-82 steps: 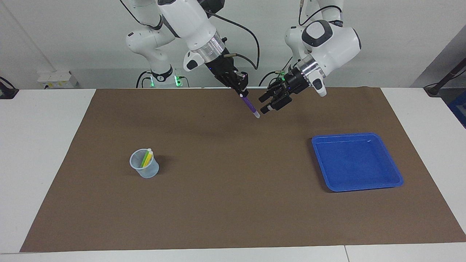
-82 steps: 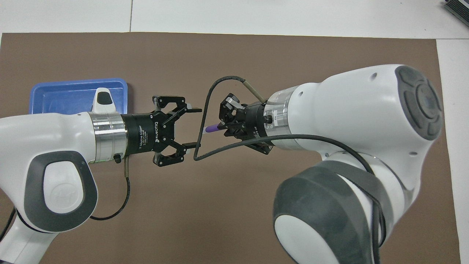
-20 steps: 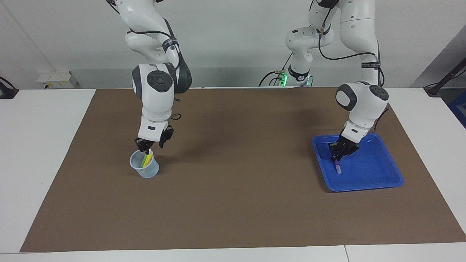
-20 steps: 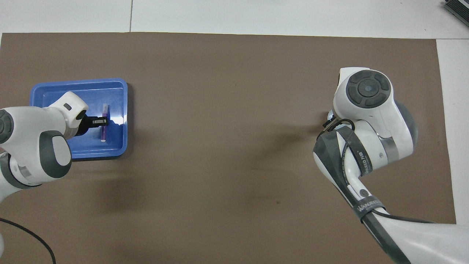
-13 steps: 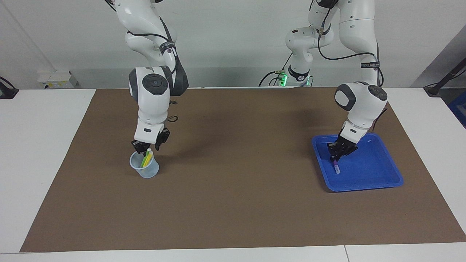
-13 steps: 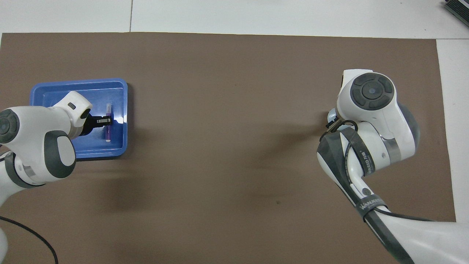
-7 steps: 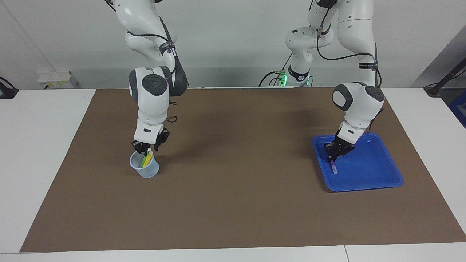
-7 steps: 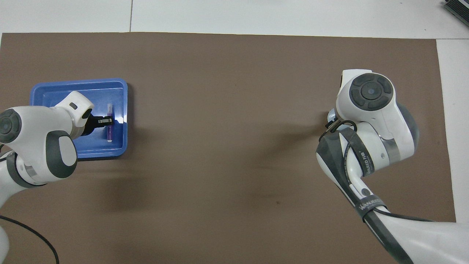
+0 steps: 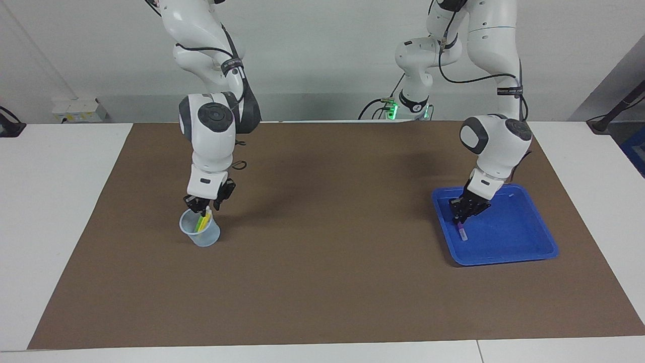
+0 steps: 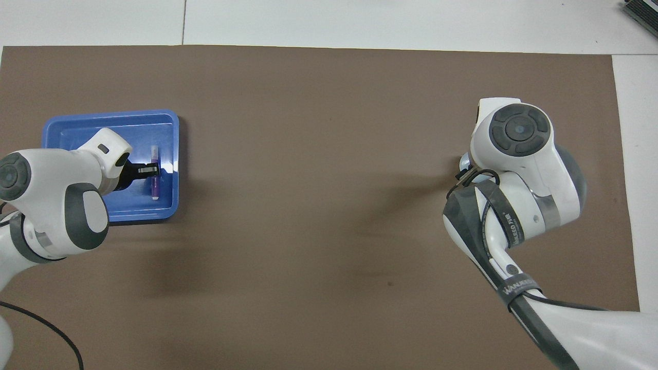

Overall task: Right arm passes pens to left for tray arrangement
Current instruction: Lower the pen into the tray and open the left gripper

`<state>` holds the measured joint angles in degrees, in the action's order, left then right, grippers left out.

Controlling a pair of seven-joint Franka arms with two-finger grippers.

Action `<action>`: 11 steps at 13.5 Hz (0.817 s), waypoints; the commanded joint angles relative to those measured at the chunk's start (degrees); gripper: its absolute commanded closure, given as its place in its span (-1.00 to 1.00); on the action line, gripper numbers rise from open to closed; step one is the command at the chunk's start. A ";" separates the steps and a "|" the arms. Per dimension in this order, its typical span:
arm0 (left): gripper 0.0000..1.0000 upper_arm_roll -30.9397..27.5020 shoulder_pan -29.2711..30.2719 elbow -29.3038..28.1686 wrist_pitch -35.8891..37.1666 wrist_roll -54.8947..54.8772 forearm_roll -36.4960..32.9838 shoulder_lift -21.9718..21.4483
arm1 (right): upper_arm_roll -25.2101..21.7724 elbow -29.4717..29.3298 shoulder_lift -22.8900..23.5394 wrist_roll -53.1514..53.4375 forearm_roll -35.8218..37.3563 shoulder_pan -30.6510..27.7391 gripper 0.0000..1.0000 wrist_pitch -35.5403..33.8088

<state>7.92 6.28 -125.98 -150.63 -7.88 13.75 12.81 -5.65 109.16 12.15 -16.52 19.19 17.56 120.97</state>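
Pens are lying in two places. The purple pen [image 10: 154,177] is lying flat in the blue tray [image 9: 524,242], close to the tray's rim that is facing the middle of the table. The tray is sitting on the brown mat [image 9: 322,282], toward the left arm's end of the table.

The left gripper [image 9: 461,216] is pointing down right over the purple pen, low inside the tray. I cannot tell if its fingers are gripping the pen or letting it go.

The yellow pen [image 9: 206,217] and the green pen [image 9: 200,222] are standing side by side in the small see-through cup [image 9: 204,238], with their tops leaning out over its rim. The cup is sitting on the mat toward the right arm's end of the table, well apart from the tray.

The right gripper [image 9: 204,204] is hanging just over the cup, right at the pen tops. I cannot tell if its fingers are closing on a pen.

A black band [image 10: 516,285] around the right arm is showing white letters, too hard to read for sure.
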 commanded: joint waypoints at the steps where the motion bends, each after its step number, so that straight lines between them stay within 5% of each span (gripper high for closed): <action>1: -0.88 -0.45 -0.48 0.56 0.33 0.14 -0.48 0.46 | 0.46 1.23 -0.55 -0.44 1.20 -0.86 0.24 2.08; 11: -1.00 -0.63 -0.57 3.90 -0.10 0.41 -0.48 -0.41 | 0.46 1.23 -0.55 -0.44 1.29 -1.21 0.34 2.43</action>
<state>7.91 6.28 -123.42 -150.69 -7.88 13.75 12.71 -5.73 109.28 12.15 -16.52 19.19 17.36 121.68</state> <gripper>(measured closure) 0.000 0.670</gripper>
